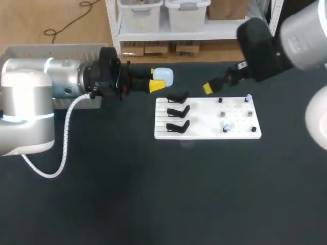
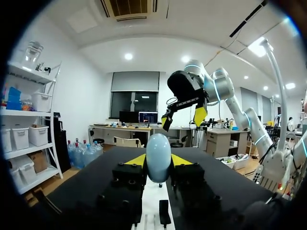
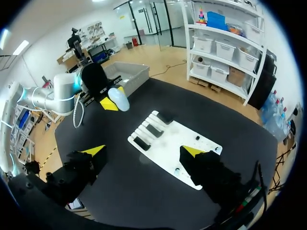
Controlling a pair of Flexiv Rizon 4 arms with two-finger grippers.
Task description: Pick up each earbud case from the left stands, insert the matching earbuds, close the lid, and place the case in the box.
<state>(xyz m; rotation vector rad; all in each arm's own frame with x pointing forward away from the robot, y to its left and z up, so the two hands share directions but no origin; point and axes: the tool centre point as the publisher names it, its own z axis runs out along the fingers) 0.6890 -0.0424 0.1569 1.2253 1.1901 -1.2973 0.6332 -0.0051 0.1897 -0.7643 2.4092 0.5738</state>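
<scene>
The earbud case (image 2: 159, 155), pale blue and egg-shaped, is pinched between the yellow fingertips (image 2: 136, 160) of the left gripper (image 1: 157, 79), which holds it up off the black table (image 1: 153, 194). Just ahead of and below that gripper a white board (image 1: 204, 133) lies flat on the tabletop. Three black stands (image 1: 178, 111) sit in a row at the end nearer the left gripper. Small pegs stand at the other end, and a couple carry pale earbuds (image 1: 248, 97). The right gripper (image 3: 143, 151) hangs over the board's far side with its fingers spread wide apart, facing the left gripper. A grey box (image 1: 56, 49) sits behind the left gripper, beside its arm, at the table's edge.
</scene>
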